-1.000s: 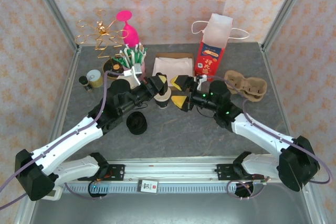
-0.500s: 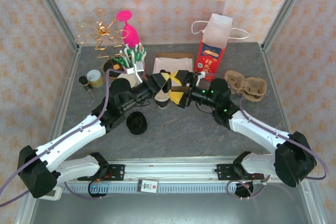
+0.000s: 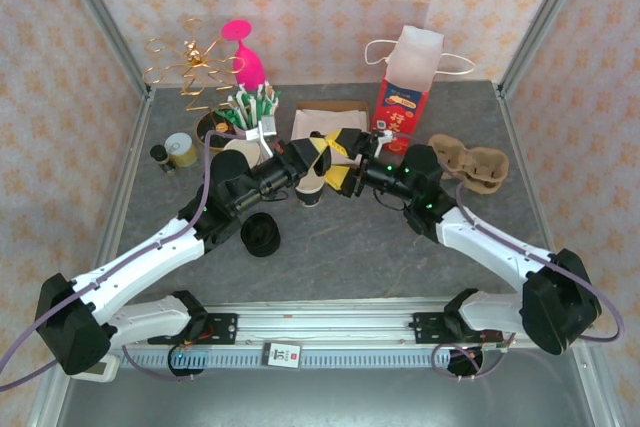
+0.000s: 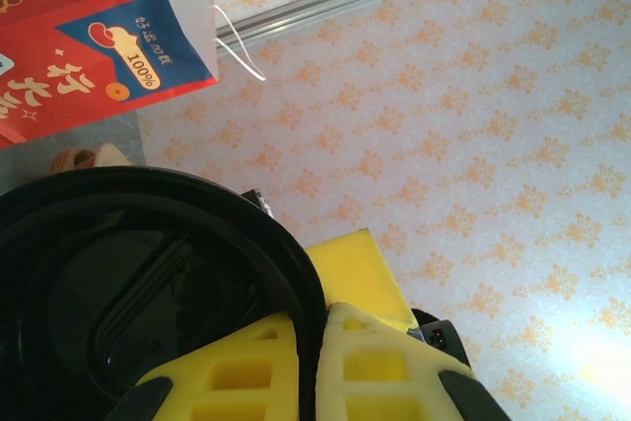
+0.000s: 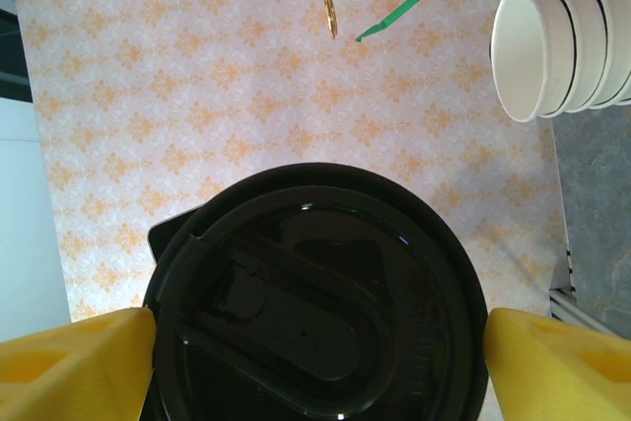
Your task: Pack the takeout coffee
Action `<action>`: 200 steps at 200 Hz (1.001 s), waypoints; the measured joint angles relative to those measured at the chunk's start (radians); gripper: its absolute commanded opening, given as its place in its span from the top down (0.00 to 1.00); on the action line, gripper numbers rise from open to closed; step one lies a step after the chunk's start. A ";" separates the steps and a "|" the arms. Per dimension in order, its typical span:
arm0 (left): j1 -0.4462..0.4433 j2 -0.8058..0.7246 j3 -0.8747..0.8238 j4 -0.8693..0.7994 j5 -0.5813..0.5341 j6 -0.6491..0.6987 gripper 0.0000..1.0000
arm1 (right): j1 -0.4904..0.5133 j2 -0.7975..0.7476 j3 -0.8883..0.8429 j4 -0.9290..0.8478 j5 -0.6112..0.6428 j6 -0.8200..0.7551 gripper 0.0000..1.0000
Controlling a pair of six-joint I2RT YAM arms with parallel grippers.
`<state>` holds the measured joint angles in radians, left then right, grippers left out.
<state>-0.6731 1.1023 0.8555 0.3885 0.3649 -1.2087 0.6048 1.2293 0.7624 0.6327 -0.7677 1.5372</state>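
Note:
A black coffee lid (image 5: 315, 313) hangs in the air between both arms. My left gripper (image 4: 314, 327) is shut on its rim (image 4: 296, 273), pinching it edge-on. My right gripper (image 5: 320, 342) is open, one yellow finger (image 5: 79, 362) on each side of the lid at the rim's edge. In the top view the lid (image 3: 322, 150) and both grippers, left (image 3: 312, 155) and right (image 3: 340, 161), meet just above an uncovered paper cup (image 3: 310, 190). The red and white takeout bag (image 3: 402, 107) stands upright behind them, and a cardboard cup carrier (image 3: 470, 162) lies to the right.
A stack of black lids (image 3: 260, 235) sits front left of the cup. Nested white cups (image 5: 562, 36), a holder of green stirrers (image 3: 255, 112), a pink goblet (image 3: 245, 57) and a gold wire stand (image 3: 195, 72) crowd the back left. A flat brown and white packet (image 3: 328, 122) lies behind the cup.
My right gripper has moved up until its open fingers straddle the lid. My left gripper has lifted the lid slightly toward it.

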 measured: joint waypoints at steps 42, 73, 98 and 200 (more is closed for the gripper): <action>0.000 0.000 0.000 0.020 0.003 -0.006 0.90 | -0.004 0.008 0.016 0.005 -0.011 0.007 0.25; 0.000 0.000 0.000 0.028 0.005 -0.006 0.90 | -0.004 0.008 0.019 0.005 -0.011 0.011 0.29; 0.000 0.000 0.000 0.028 0.004 -0.006 0.90 | -0.006 0.008 0.019 0.005 -0.011 0.012 0.32; 0.007 -0.001 0.000 0.010 0.001 0.012 0.66 | -0.006 0.008 0.032 -0.057 -0.005 -0.042 0.33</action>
<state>-0.6659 1.1015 0.8555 0.3981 0.3660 -1.1969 0.5991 1.2369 0.7944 0.5755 -0.7731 1.4952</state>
